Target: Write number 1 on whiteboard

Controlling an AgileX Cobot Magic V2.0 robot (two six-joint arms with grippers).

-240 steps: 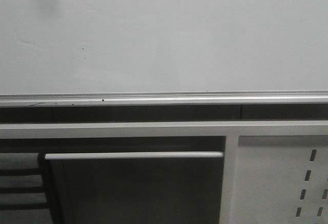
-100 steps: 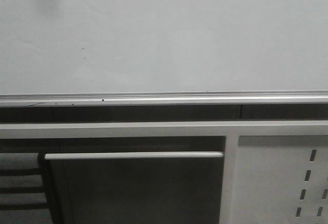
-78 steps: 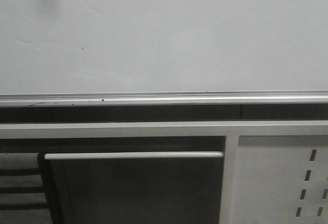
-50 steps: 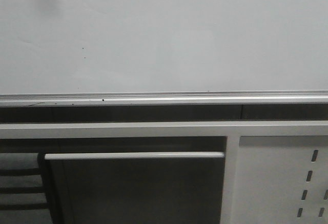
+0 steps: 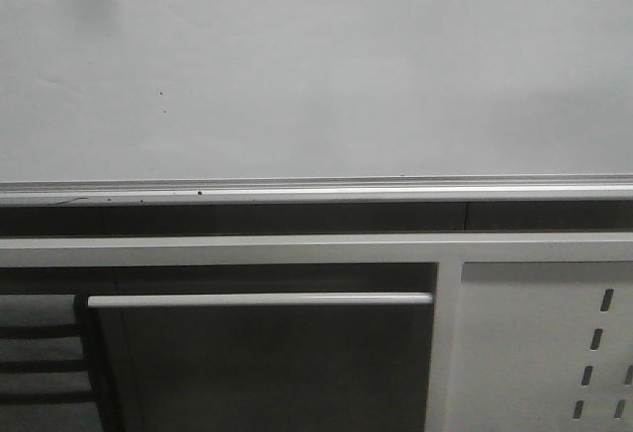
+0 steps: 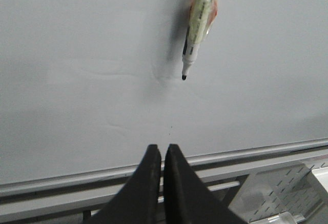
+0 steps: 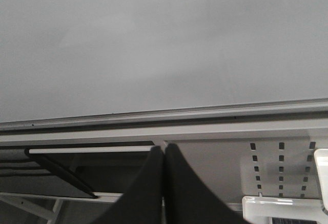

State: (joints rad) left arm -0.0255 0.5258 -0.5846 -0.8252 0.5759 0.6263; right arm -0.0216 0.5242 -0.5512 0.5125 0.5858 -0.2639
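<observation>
Whiteboard unmarked; marker tip near surface.

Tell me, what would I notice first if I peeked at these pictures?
A huge pale whiteboard fills most of every view, with a silver rail along its bottom edge. In the left wrist view a marker pen hangs tip-down against the board, above the shut left tool. No number is written on the board yet.
</observation>
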